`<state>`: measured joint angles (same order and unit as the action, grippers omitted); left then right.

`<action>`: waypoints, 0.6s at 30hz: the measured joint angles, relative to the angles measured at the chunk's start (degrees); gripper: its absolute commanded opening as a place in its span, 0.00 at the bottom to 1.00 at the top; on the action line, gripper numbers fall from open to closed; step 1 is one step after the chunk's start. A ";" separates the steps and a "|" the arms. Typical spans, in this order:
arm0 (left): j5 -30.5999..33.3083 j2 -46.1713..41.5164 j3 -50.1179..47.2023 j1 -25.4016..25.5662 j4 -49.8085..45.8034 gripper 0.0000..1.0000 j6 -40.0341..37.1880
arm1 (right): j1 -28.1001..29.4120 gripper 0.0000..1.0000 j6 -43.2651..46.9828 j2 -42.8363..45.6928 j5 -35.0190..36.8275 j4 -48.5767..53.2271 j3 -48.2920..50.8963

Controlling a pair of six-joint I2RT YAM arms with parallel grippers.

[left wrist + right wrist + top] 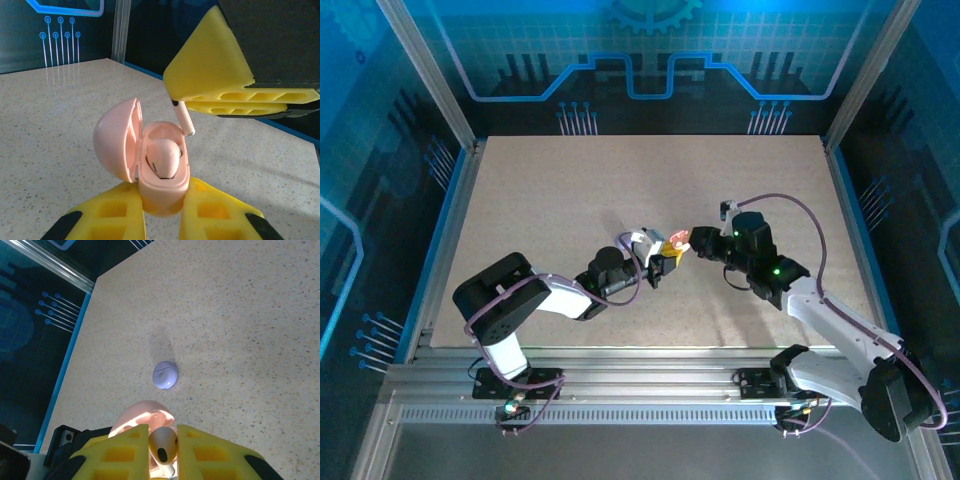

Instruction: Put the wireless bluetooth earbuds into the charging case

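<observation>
While the left end effector (162, 216) is gripping the open pink case (162, 182), the right end effector (163, 442) is pinching an earbud (184, 118) just above it. A second earbud (164, 157) is sitting inside.

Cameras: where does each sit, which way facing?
Top external: above and behind, looking down at the table; left arm, right arm show.
Left wrist: looks along the left gripper at the open pink case it holds.
Right wrist: looks down past the right gripper, shut on an earbud, at a lavender case.
Shared: both wrist views show pink case and earbud.
</observation>
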<state>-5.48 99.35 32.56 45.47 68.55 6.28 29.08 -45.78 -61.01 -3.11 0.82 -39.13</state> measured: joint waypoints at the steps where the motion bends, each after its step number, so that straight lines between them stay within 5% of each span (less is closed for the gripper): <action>1: -0.02 0.00 0.00 0.00 0.00 0.14 0.31 | 0.09 0.18 0.04 -0.11 -0.24 -0.24 -0.02; 18: -0.02 0.00 0.00 0.00 1.49 0.14 1.38 | 0.66 0.18 2.58 -1.75 -0.76 -1.70 -1.92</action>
<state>-5.50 99.35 32.56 45.47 70.04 7.66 29.74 -43.20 -62.76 -3.88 -0.89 -41.06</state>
